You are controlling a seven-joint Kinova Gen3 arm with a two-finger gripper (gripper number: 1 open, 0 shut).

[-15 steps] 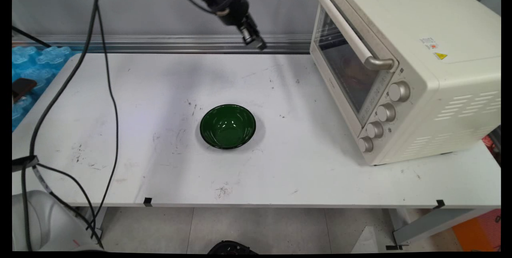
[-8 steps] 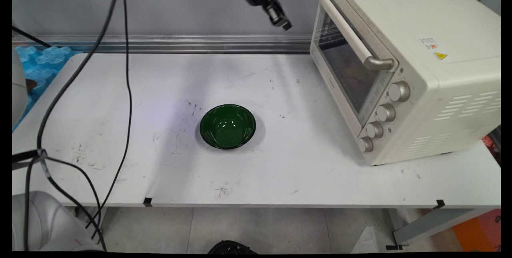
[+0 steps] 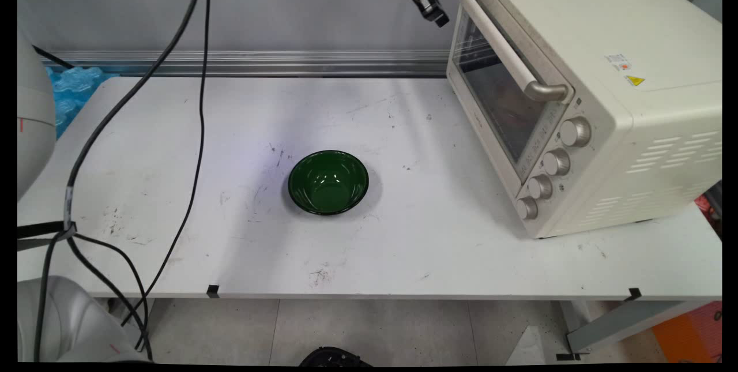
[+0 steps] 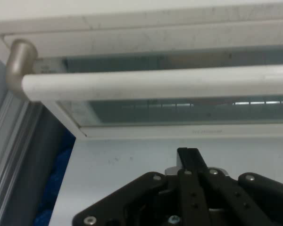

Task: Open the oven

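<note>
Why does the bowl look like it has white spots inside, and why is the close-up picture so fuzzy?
Main view: the spots in the green bowl are glare from lights on its glossy inside; soft shadows lie on the table beside the bowl and the oven. Hand view: the oven's handle and glass door look soft and hazy, while the gripper at the bottom edge is dark.

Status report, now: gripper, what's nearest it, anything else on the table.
Gripper shut, empty, raised beside the toaster oven. Oven door handle straight ahead, not touched. Green bowl at mid-table, well apart.
</note>
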